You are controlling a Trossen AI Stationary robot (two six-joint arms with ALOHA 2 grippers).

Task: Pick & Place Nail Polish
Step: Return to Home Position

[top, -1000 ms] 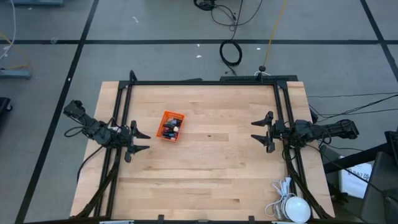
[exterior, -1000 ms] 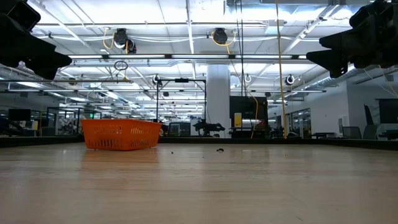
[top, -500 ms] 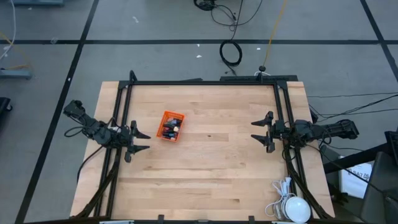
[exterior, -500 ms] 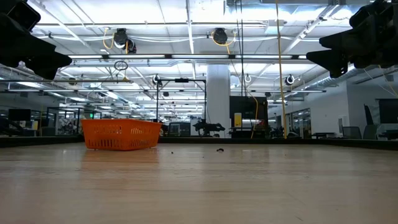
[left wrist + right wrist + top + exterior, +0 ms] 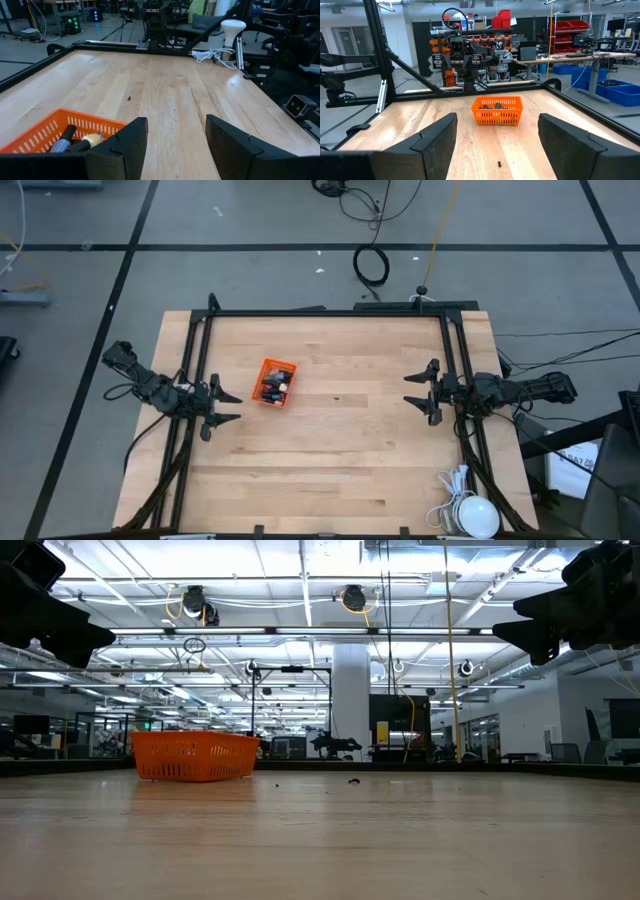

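An orange mesh basket (image 5: pixel 275 383) stands on the wooden table left of centre, with several small nail polish bottles (image 5: pixel 273 386) lying inside; it also shows in the low view (image 5: pixel 195 756), the left wrist view (image 5: pixel 55 131) and the right wrist view (image 5: pixel 497 110). Two bottles with dark caps (image 5: pixel 75 141) show through its rim. My left gripper (image 5: pixel 226 407) is open and empty at the table's left edge, just left of the basket. My right gripper (image 5: pixel 419 393) is open and empty at the table's right edge, facing the basket.
A black frame (image 5: pixel 330 312) runs along the table's far, left and right edges. A white lamp with a coiled cable (image 5: pixel 465 505) lies at the near right corner. A tiny dark speck (image 5: pixel 336 399) lies mid-table. Bare wood spreads between basket and right gripper.
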